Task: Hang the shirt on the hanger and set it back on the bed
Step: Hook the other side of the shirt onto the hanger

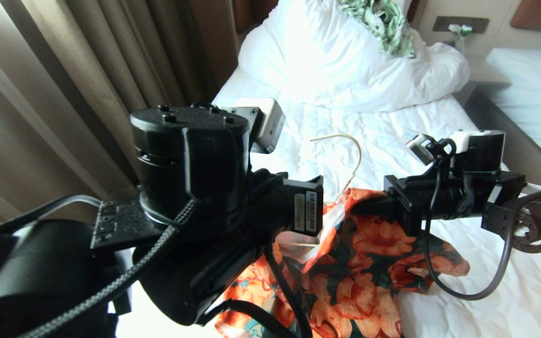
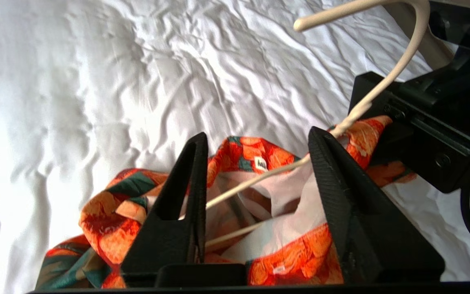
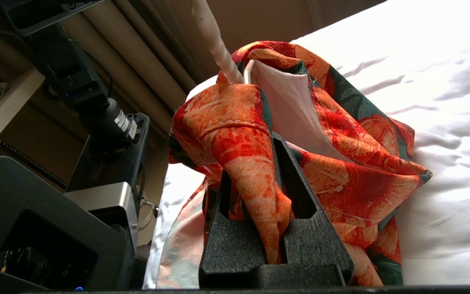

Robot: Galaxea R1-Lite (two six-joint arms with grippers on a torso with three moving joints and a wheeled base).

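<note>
Tools: right tool [image 3: 278, 196] clamps shirt [image 1: 369, 263] fabric; left tool [image 2: 259, 196] gapes around hanger [image 2: 382, 81]
Place: draped near bed [image 1: 392, 126] foot edge
Handling: limp, slippery cloth; grip stiff wire hook

Both arms reach in toward each other. The left arm [image 1: 190, 188] comes in from the left, bulky and close to the head camera; the left gripper [image 2: 255, 171] holds its jaws parted, gripping nothing. The right arm [image 1: 458, 192] extends level from the right, and the right gripper [image 3: 265, 171] has its jaws clamped on a fold of the shirt [image 3: 341, 171].
</note>
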